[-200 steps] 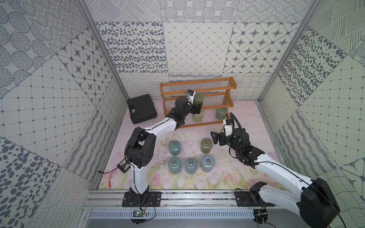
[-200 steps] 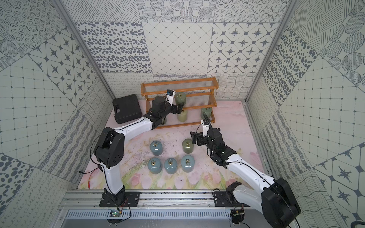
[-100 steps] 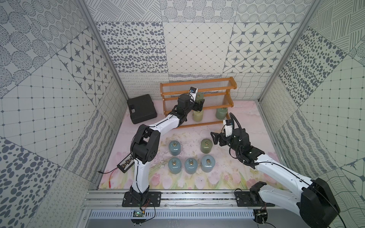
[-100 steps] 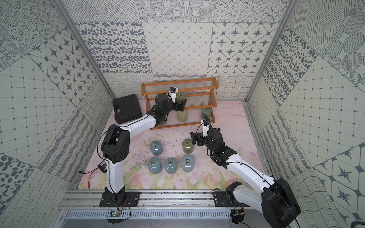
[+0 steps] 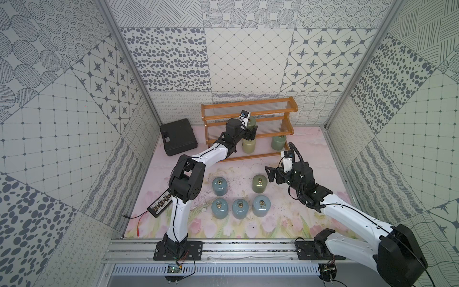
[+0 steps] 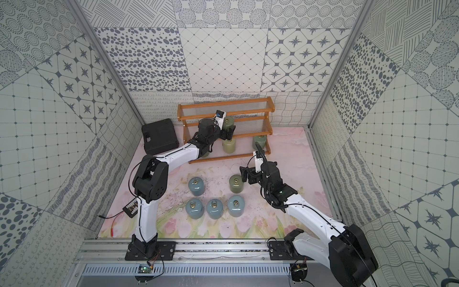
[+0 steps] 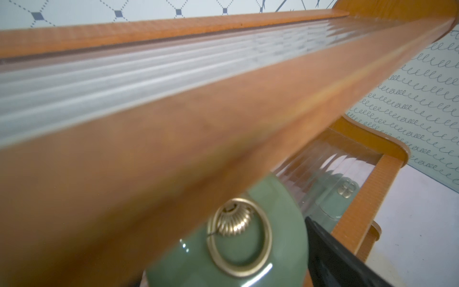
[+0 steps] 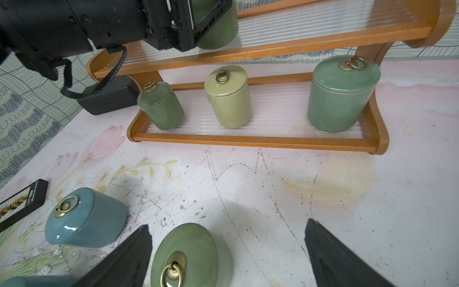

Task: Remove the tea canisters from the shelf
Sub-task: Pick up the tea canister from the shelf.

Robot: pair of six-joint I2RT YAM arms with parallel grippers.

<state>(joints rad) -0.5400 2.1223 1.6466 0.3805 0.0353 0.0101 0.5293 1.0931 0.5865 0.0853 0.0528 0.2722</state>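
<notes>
The wooden shelf (image 5: pixel 248 105) stands at the back wall. On its middle tier, a green tea canister (image 5: pixel 251 122) sits between the open jaws of my left gripper (image 5: pixel 252 129); one black finger (image 7: pixel 335 261) shows beside its lid (image 7: pixel 238 238). The bottom tier holds a yellow-green canister (image 8: pixel 228 99) with a green one on either side (image 8: pixel 160 106) (image 8: pixel 341 97). An olive canister (image 5: pixel 259 183) and several blue-grey ones (image 5: pixel 239 208) stand on the table. My right gripper (image 5: pixel 269 174) hangs open to the right of the olive canister (image 8: pixel 185 256).
A flat black case (image 5: pixel 178 136) lies left of the shelf. A small black device (image 5: pixel 160 206) with a red-tipped cable lies near the left arm's base. Patterned walls close in three sides, and a metal rail (image 5: pixel 248 248) runs along the front.
The left arm has stretched farther toward the shelf, bringing its open jaws around the middle-tier canister. The right arm has not moved.
</notes>
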